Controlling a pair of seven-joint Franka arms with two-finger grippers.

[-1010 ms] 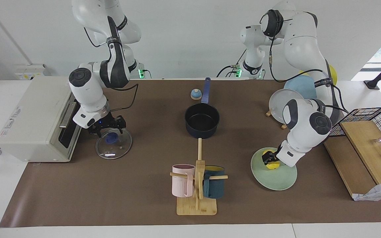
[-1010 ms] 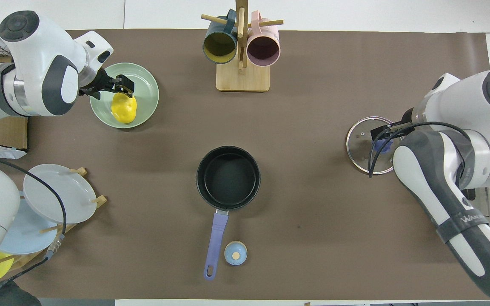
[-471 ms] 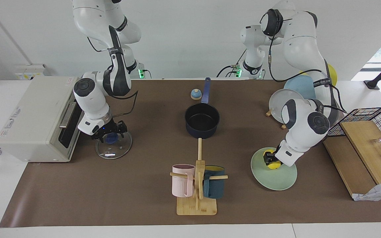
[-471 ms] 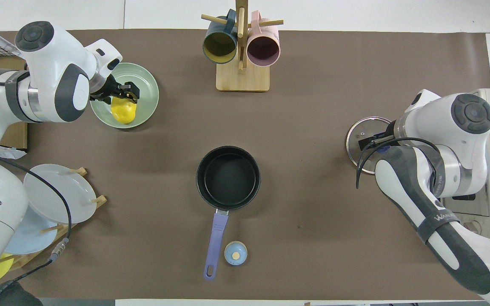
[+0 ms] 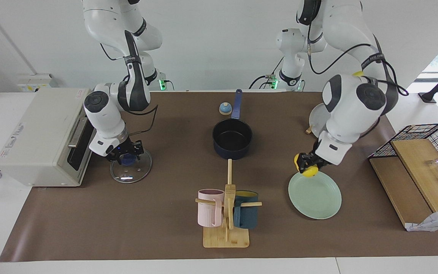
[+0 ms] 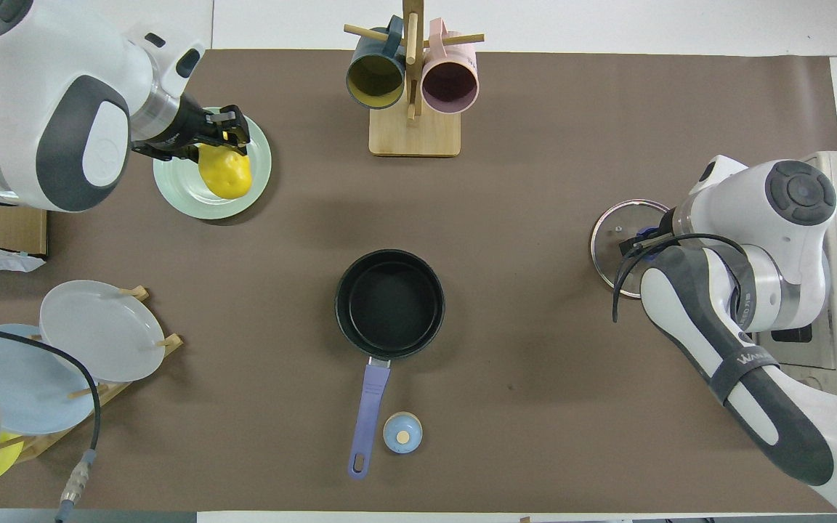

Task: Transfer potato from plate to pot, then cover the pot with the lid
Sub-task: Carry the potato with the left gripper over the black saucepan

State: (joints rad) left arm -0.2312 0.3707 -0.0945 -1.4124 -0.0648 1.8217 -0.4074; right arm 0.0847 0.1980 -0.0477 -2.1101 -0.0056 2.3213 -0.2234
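Potato (image 5: 307, 171) gripped in left gripper (image 5: 305, 164), lifted over plate (image 5: 319, 199) edge; pot (image 5: 232, 139) lies toward table middle, open, handle pointing at robots | right gripper (image 5: 125, 156) at lid (image 5: 135, 169) knob, grip cannot be told | arm lettering unreadable

The left gripper (image 5: 305, 164), clamped on the potato (image 5: 307, 171), hangs over the plate's (image 5: 318, 201) robot-side edge. From it to the open pot (image 5: 232, 137), bare brown mat. The mug rack (image 5: 226, 213) stands off that line, farther from the robots. The right gripper (image 5: 124, 156) sits low at the lid's (image 5: 131, 171) knob, the toaster oven (image 5: 40, 133) close beside it.
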